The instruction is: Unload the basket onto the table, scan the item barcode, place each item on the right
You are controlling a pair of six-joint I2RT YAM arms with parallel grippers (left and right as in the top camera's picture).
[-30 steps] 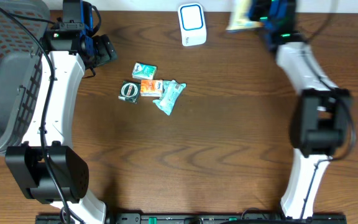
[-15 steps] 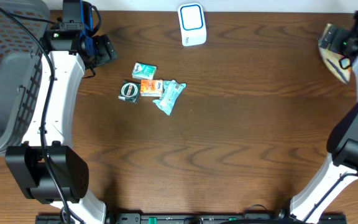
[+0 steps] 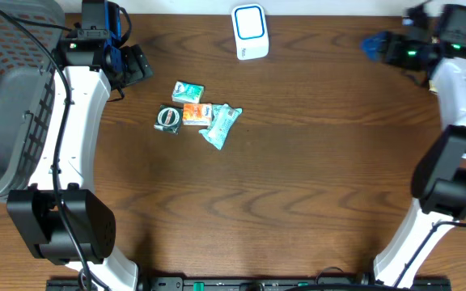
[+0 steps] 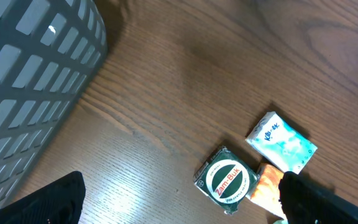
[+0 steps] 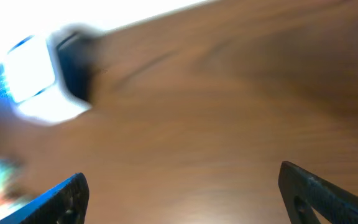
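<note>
You risk pinching two things at once: the square green Zam-Buk box (image 4: 227, 180), white-and-teal paper packet (image 4: 281, 142), small orange packet (image 3: 192, 114) and crinkled teal pouch (image 3: 222, 125) lie touching, left of centre. No barcode shows, so one may face down. Left gripper (image 3: 134, 66) and right gripper (image 3: 383, 47) both hang with jaws apart, empty; the white blue-framed scanner (image 3: 249, 31) sits at the far edge.
</note>
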